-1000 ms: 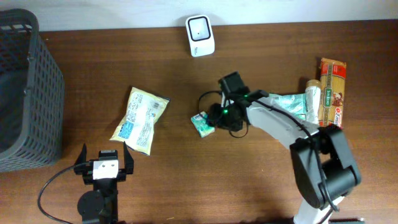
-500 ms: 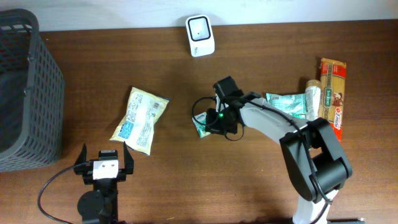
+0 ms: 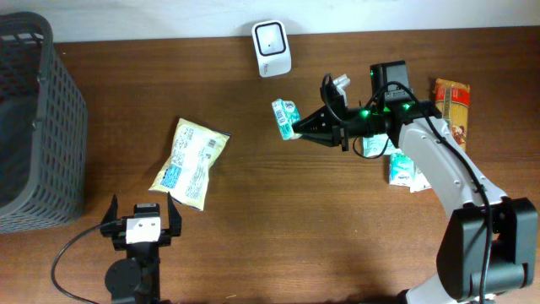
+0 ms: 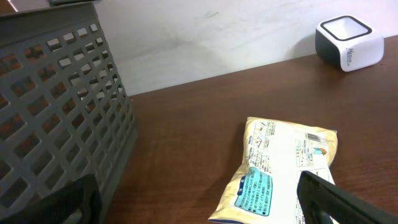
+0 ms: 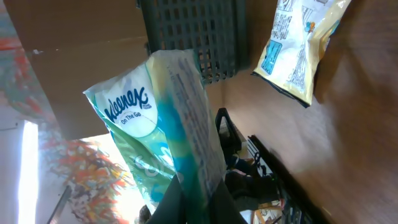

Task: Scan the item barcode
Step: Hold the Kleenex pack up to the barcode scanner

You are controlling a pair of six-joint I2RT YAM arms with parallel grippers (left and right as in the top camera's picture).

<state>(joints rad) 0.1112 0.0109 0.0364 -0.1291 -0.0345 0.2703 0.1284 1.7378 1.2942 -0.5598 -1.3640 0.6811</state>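
Your right jaws are shut on the tissue pack (image 3: 286, 117), pinching it by one end. The right arm (image 3: 430, 156) reaches across from the right side of the surface (image 3: 253, 236). In the right wrist view the pack (image 5: 163, 127) stands up from between the dark fingers (image 5: 219, 202), its "Kleenex" print facing the camera. You can make out a barcode on it in the overhead view.

From overhead, the pack sits in front of the scanner (image 3: 272, 36) and slightly to its right, apart from it and not touching. The scanner is white with a dark window, and it stands at the far edge of the surface.

Your left jaws stand wide with nothing between them, low at the near left of the surface. Just beyond them lies a yellow bag (image 3: 190, 160), flat and angled. The left wrist view shows the bag (image 4: 286, 165) with its printed label up, the scanner (image 4: 348, 42) far behind it, and the basket (image 4: 62, 106) close on the left.

The grey basket (image 3: 34, 127) fills the far left corner. At the right edge lies a pasta box (image 3: 451, 114), and a second pack (image 3: 403, 169) rests beside the right arm.
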